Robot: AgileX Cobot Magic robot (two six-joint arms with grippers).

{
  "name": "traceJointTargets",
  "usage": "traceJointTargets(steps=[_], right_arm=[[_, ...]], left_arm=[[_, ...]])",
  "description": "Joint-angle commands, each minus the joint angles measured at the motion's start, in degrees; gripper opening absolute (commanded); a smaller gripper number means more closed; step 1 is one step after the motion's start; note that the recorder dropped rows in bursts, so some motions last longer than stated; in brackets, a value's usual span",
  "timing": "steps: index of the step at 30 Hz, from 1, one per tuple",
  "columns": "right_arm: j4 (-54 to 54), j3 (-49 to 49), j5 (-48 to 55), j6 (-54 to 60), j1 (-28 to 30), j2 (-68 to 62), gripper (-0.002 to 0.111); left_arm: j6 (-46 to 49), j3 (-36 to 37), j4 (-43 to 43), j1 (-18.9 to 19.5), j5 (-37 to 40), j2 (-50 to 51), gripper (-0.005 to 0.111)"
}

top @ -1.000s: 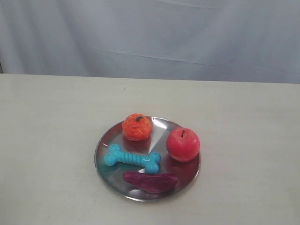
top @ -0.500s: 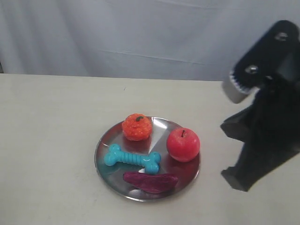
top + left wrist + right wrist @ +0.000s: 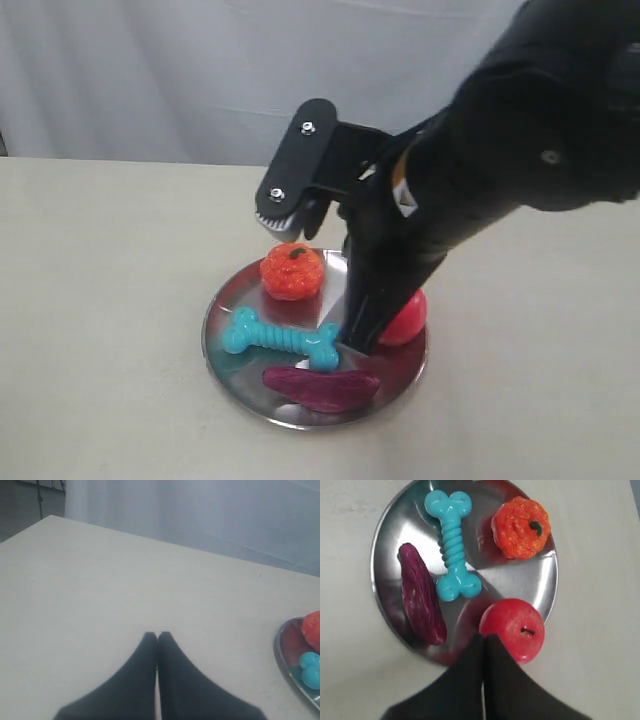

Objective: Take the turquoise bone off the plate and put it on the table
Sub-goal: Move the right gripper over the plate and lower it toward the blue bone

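The turquoise bone (image 3: 283,340) lies flat on the silver plate (image 3: 232,292), in the plate's front-left part on the cream table (image 3: 100,300). My right gripper (image 3: 357,346) hangs shut above the plate, its tips between the bone's right end and the apple, holding nothing. From the right wrist, the bone (image 3: 452,545) lies beyond the shut gripper (image 3: 484,636) on the plate (image 3: 520,587). My left gripper (image 3: 157,634) is shut over bare table, with the plate's rim (image 3: 280,650) and one bone end (image 3: 311,669) off to one side.
Also on the plate are an orange pumpkin (image 3: 292,270), a red apple (image 3: 408,318) partly hidden by the right arm, and a dark purple piece (image 3: 320,387) close in front of the bone. A grey curtain (image 3: 200,70) backs the table.
The right arm has swung in from the right edge to above the plate and now covers part of the apple. Nothing on the plate has moved.
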State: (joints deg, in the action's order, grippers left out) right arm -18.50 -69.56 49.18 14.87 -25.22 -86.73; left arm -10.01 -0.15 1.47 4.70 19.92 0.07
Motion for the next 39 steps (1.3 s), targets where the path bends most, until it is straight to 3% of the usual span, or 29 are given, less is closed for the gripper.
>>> traceJointTargets(steps=[1, 9, 20, 31, 39], right_arm=[[5.0, -6.2, -0.7, 6.0, 1.8, -6.5, 0.0], [18.5, -11.1, -1.3, 21.2, 9.0, -14.8, 0.0], [18.5, -11.1, -11.1, 22.0, 9.6, -26.0, 0.0], [20.0, -11.1, -11.8, 21.2, 9.6, -27.2, 0.0], [25.9, -11.1, -11.2, 23.7, 9.6, -27.2, 0.043]], left_arm=[[-0.1, 0.1, 0.0, -0.3, -0.3, -0.1, 0.0], [-0.1, 0.1, 0.0, -0.3, -0.3, -0.1, 0.0], [-0.1, 0.1, 0.0, -0.3, -0.3, -0.1, 0.0], [-0.1, 0.1, 0.0, -0.3, -0.3, -0.1, 0.0], [-0.1, 0.1, 0.0, -0.3, -0.3, -0.1, 0.0]])
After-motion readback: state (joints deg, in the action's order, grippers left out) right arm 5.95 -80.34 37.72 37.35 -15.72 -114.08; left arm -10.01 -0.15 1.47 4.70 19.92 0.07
